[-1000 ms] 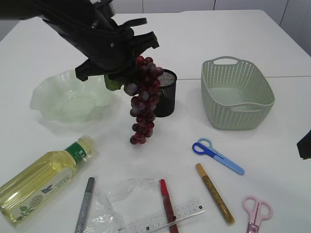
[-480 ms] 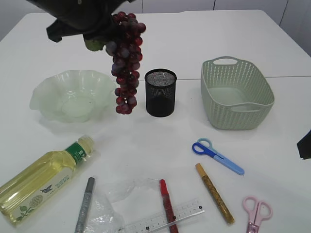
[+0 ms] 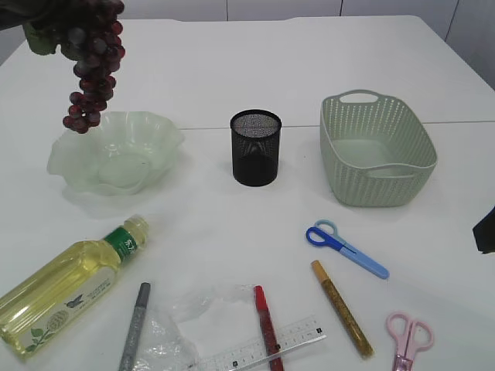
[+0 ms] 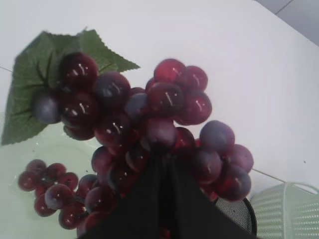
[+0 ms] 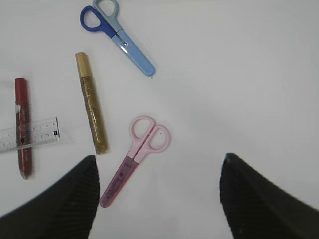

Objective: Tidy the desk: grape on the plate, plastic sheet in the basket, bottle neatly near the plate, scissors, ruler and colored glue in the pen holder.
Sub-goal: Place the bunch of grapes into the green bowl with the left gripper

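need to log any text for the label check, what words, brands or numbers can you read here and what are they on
Nothing can be read for certain.
Bottle: the green neck label has white characters and the body has a bird and fruit drawing; the print is too small to read.
Ruler: tick marks and tiny numbers, blurred in both the exterior and the right wrist view.
Red glue pen: small dark print, unreadable.
Gold glue pen: no print readable.

Looks like a lab/office test setup: bare white counter [image 3: 325,62] against plain white wall panels at 12 o'clock, staged desk clutter like pen holder [image 3: 256,147], scissors [image 3: 346,248], ruler [image 3: 263,346].
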Robot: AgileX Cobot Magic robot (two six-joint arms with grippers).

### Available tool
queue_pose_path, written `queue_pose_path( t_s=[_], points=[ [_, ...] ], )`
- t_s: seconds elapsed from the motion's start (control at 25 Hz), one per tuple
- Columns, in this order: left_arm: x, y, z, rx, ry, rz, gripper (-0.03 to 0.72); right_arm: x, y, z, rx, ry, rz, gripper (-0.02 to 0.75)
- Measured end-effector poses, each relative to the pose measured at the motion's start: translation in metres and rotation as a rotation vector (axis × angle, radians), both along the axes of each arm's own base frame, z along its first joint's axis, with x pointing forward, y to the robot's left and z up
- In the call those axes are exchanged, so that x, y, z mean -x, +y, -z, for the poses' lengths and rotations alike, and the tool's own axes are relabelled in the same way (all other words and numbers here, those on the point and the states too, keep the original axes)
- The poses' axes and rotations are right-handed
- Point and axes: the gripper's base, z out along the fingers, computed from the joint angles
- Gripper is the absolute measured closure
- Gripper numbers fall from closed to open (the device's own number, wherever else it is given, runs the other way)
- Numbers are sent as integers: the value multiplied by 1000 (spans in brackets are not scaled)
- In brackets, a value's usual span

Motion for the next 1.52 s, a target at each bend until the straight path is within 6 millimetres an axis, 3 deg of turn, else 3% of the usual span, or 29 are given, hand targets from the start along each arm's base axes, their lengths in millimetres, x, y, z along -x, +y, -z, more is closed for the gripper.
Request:
queue_pose_path(
  t_s=[0.28, 0.92, 1.04, 1.24, 1.32, 1.52],
  points=[
    [-11, 21, 6, -96, -27, -32, 688, 0, 0, 0, 0, 0, 0, 186],
    [-47, 16, 112, -194, 227, -16, 664, -2, 0, -1, -3, -29, 4, 186],
    [-47, 17, 124, -216, 286, -21, 592, -2, 0, -1, -3, -29, 4, 186],
    [-46, 18, 127, -224, 312, -24, 329, -2, 0, -1, -3, -30, 4, 186],
    [-45, 17, 128, -219, 317, -26, 258, -2, 0, -1, -3, -30, 4, 187],
    [-45, 17, 127, -206, 318, -30, 215, -2, 0, -1, -3, -30, 4, 187]
  ],
)
